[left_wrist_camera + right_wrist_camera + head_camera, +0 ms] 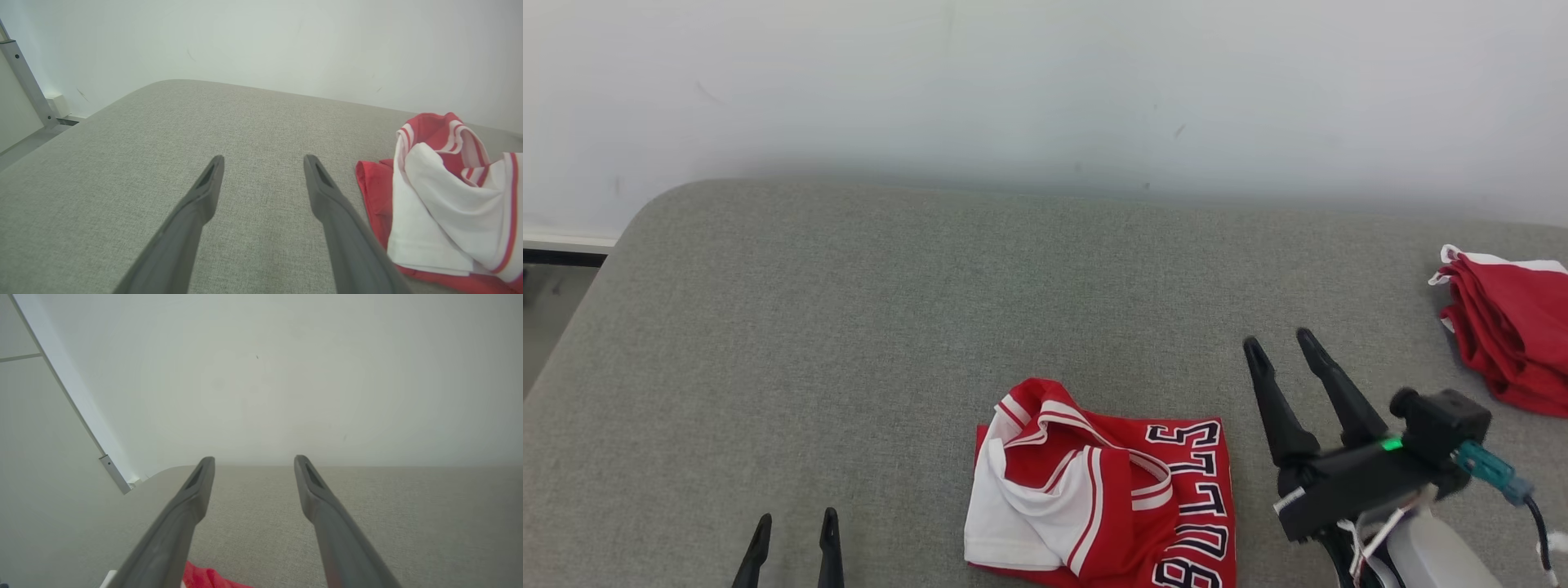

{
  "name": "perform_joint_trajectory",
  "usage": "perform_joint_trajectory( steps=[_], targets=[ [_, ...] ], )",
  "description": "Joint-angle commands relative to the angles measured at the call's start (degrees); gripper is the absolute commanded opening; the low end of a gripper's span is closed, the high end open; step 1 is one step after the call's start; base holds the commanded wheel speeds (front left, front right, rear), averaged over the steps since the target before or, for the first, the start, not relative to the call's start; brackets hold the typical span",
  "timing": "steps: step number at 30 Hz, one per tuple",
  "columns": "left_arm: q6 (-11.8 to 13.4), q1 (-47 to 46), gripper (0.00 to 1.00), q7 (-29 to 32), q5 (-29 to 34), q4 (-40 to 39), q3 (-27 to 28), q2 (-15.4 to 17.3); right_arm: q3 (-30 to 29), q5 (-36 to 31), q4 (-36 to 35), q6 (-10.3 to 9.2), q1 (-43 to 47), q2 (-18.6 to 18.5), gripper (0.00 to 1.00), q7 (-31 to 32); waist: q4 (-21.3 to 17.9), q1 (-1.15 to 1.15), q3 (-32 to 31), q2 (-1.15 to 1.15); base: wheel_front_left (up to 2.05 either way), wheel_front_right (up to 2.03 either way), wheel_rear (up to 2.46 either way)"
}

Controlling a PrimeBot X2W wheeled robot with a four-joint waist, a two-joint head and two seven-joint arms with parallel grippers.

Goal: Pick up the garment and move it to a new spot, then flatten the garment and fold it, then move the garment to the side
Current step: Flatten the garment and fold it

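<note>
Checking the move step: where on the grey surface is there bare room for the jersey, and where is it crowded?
Widest free patch: the grey surface left of and behind the jersey, bordered by the wall and the open left gripper. A narrower strip lies between jersey and red pile, with the open right gripper over it. Crowded: the right edge, by that pile.

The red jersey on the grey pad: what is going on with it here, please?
A two-armed robot is working on the jersey, which lies bunched on the grey pad, not flat and not neatly folded. Neither gripper holds it: the right gripper hangs open just to its right, and the left gripper is open to its left. Another red pile lies at the pad's far right.
</note>
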Motion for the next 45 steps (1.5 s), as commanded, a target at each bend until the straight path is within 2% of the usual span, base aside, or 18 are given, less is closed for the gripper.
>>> perform_joint_trajectory(
  steps=[1, 6, 10, 16, 27, 28, 29, 30, 35, 45],
  targets=[
    [0.0, 1.0, 1.0, -0.2, 0.4, -0.4, 0.3, -0.1, -1.8, -0.7, -0.6, -0.14, 2.6, 0.1, 1.0, 0.2, 0.0, 0.0, -0.1, 0.0, 0.0, 0.0, 0.0],
    [0.1, 1.3, 1.0, -0.2, 0.8, -0.9, 1.2, -0.1, -5.5, -2.5, -2.5, -0.14, 10.5, 2.0, 1.0, 1.9, 0.1, 0.0, -0.2, 0.0, 0.0, 0.0, 0.0],
    [0.2, 1.6, 1.0, -0.2, 0.7, -1.2, 1.7, -0.1, -4.0, -3.0, -3.7, -0.14, 13.4, 4.8, 1.0, 3.1, 0.1, 0.0, 0.0, 0.0, 0.0, 0.0, 0.0],
    [0.1, 0.8, 1.0, -0.2, 0.5, -0.7, 1.1, -0.1, 0.7, -2.6, -2.0, -0.14, 11.6, 6.9, 1.0, 4.6, 1.0, 0.0, 0.4, 0.0, 0.0, 0.0, 0.0],
    [0.0, -0.1, 1.0, -0.2, 0.0, 0.1, -0.7, -0.1, 7.0, -0.3, 8.1, -0.14, 6.8, 8.2, 1.0, 3.9, 4.5, 0.0, 0.6, 0.0, 0.0, 0.0, 0.0],
    [0.1, -0.1, 1.0, -0.2, 0.0, 0.1, -0.7, -0.1, 7.6, -0.1, 8.9, -0.14, 6.5, 8.3, 0.43, 3.8, 4.6, 0.0, 0.7, 0.0, 0.0, 0.0, 0.0],
    [0.1, 0.0, 1.0, -0.2, -0.1, 0.1, -0.7, -0.1, 7.9, 0.1, 9.6, -0.14, 6.0, 8.3, 0.25, 3.4, 4.7, 0.0, 0.7, 0.0, 0.0, 0.0, 0.0],
    [0.1, 0.0, 1.0, -0.2, -0.1, 0.1, -0.6, -0.1, 8.3, -0.1, 10.4, -0.14, 5.6, 8.2, 0.0, 3.0, 4.8, 0.0, 0.7, 0.0, 0.0, 0.0, 0.0],
    [0.2, 0.2, 1.0, -0.2, -0.1, 0.4, -0.6, -0.1, 10.9, -0.6, 11.9, -0.14, 4.0, 8.7, 0.0, 0.9, 4.8, 0.0, 0.5, 0.0, 0.0, 0.0, 0.0],
    [-0.2, 0.1, 1.0, -0.2, -0.2, 1.0, -1.3, -0.1, 22.3, -0.6, 11.0, -0.14, 3.6, 9.0, 0.0, -1.8, 4.9, 0.0, -0.2, 0.0, 0.0, 0.0, 0.0]
  ],
)
